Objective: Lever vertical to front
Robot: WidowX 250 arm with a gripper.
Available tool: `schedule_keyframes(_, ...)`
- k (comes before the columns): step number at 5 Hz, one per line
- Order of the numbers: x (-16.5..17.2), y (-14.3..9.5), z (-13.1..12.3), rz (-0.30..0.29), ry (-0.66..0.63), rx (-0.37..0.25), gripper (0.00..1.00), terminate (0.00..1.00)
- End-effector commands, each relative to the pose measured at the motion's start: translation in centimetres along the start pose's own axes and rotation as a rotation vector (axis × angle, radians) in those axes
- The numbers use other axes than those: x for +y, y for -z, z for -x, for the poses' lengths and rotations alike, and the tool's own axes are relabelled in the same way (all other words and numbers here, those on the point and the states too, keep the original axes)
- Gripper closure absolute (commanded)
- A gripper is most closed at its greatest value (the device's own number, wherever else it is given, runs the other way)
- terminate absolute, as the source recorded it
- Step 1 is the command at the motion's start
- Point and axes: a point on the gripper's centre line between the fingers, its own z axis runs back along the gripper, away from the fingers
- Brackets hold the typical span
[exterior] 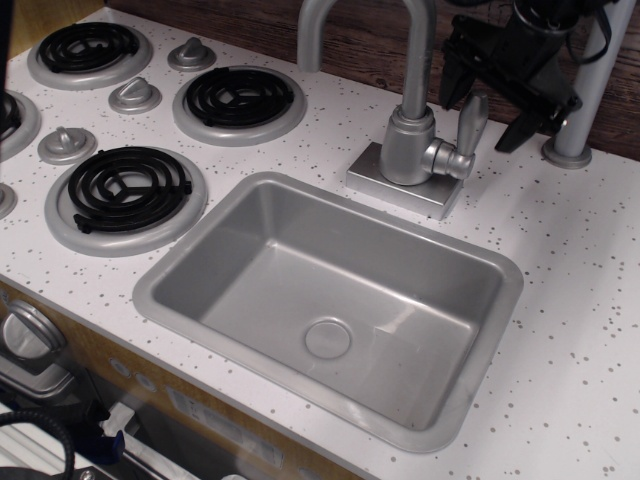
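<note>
The lever is a small silver-grey paddle on a short side stub at the right of the faucet base. It stands upright. My black gripper hangs at the top right, just behind and above the lever. It is open, with one finger to the left of the paddle and the other finger to its right. Neither finger touches the lever. The gripper's upper part is cut off by the top edge.
The tall curved spout rises just left of the lever. The grey sink basin lies in front. A grey post stands right of the gripper. Burners and stove knobs sit at the left.
</note>
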Motion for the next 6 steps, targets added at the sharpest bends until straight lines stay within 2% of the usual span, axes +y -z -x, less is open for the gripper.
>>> schedule_keyframes(1, 1.6, -1.7, -1.8, 0.004, -0.011, -0.079, 0.00, 0.00)
schedule_keyframes(2, 1.6, -1.4, -1.8, 0.000, -0.014, -0.082, 1.00, 0.00)
schedule_keyframes(3, 1.5, -1.3, -1.5, 0.002, -0.021, -0.071, 1.00, 0.00)
schedule_keyframes(4, 1.1, -1.4, -0.4, 0.014, -0.057, -0.009, 1.00, 0.00)
schedule_keyframes(5, 0.5, -2.3, 1.1, 0.034, -0.098, 0.116, 1.00, 0.00)
schedule_keyframes(6, 0.3, -1.6, 2.1, 0.069, -0.136, 0.133, 1.00, 0.00)
